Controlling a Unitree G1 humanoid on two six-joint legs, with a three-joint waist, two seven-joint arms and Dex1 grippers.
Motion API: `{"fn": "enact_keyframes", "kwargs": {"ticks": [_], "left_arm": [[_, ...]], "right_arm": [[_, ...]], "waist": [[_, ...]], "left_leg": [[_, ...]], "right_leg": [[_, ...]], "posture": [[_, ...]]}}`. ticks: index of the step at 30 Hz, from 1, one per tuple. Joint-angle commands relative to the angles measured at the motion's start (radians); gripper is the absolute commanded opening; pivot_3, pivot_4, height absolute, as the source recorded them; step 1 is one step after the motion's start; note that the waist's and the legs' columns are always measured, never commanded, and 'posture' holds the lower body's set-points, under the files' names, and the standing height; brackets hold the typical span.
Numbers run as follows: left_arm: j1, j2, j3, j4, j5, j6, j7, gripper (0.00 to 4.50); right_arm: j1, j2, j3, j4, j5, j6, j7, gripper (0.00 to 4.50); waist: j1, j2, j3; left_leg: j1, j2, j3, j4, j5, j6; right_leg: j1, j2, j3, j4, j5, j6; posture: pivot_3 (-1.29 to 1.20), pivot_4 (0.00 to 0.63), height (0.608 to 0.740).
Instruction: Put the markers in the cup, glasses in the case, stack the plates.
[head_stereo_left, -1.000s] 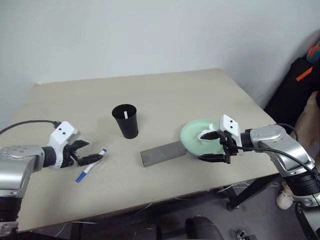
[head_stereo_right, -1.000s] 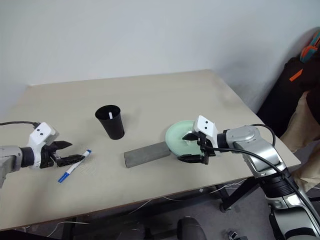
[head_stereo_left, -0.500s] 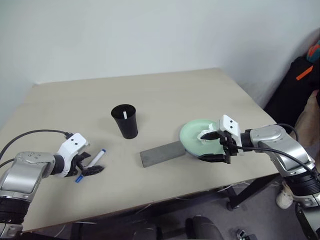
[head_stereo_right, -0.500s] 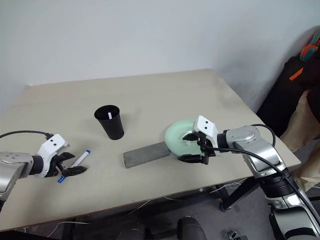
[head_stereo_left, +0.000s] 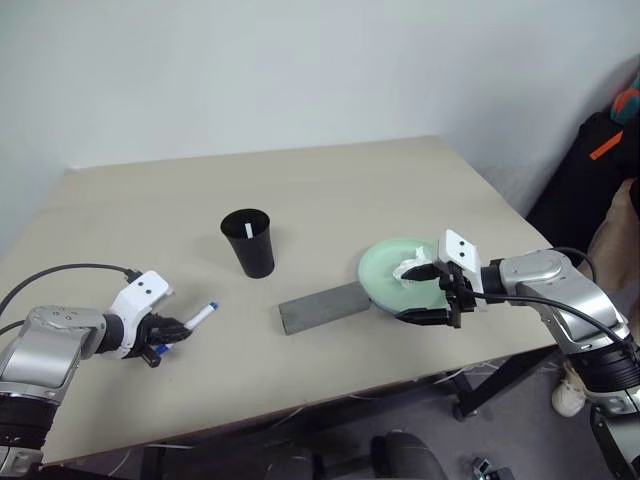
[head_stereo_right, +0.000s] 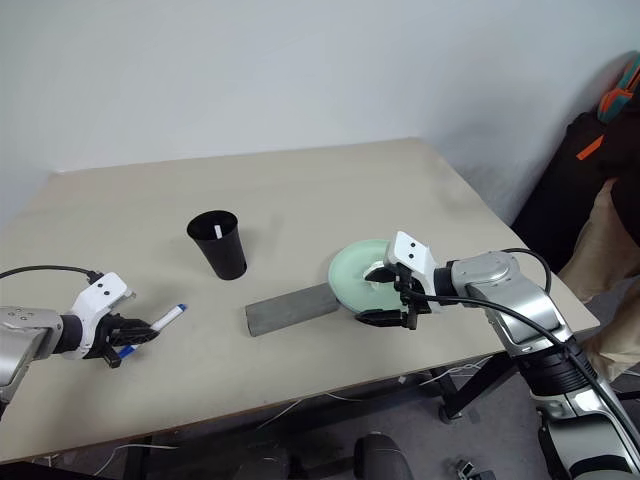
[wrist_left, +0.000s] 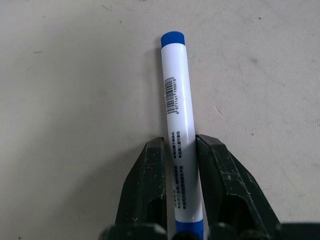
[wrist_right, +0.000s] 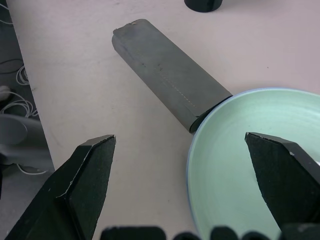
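Since the earlier frames the left claw has dropped onto the marker and closed; it now clamps the white barrel near its lower end, with the blue tip pointing away toward the far right. The marker lies low at the bench surface near the left edge. Gripping near one end probably leaves the free length to enter the cup, which stands upright further in, with a white marker already inside. The right claw has not moved: released wide over the near rim of the green plate, which carries a crumpled tissue and overlaps one end of the closed grey case.
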Motion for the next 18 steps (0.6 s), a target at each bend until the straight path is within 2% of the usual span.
{"fn": "enact_keyframes", "kwargs": {"ticks": [1, 11, 18], "left_arm": [[-0.005, 0.019, 0.001, -0.020, 0.015, -0.011, 0.002, 0.86], [-0.049, 0.008, 0.064, -0.138, -0.103, -0.126, -0.127, 0.86], [-0.073, 0.041, 0.040, -0.080, -0.062, -0.174, -0.128, 0.86]], "right_arm": [[-0.023, 0.004, -0.029, -0.032, 0.015, 0.001, -0.010, 4.50], [-0.025, 0.010, -0.028, -0.031, 0.015, 0.005, -0.019, 4.50], [-0.022, 0.014, -0.029, -0.033, 0.015, 0.007, -0.023, 4.50]], "waist": [[0.000, 0.000, 0.000], [0.000, 0.000, 0.000], [-0.001, 0.000, 0.000]], "left_leg": [[0.000, 0.000, 0.000, 0.000, 0.000, 0.000], [-0.001, 0.000, 0.001, 0.000, 0.000, 0.000], [-0.001, 0.000, 0.002, 0.000, 0.001, -0.001]], "right_leg": [[0.000, 0.000, 0.000, 0.000, 0.000, 0.000], [-0.002, 0.000, 0.000, 0.000, 0.000, 0.000], [-0.002, 0.001, 0.000, 0.000, 0.000, 0.000]], "posture": [[0.00, 0.000, 0.740], [0.00, 0.000, 0.740], [0.00, 0.000, 0.740]]}}
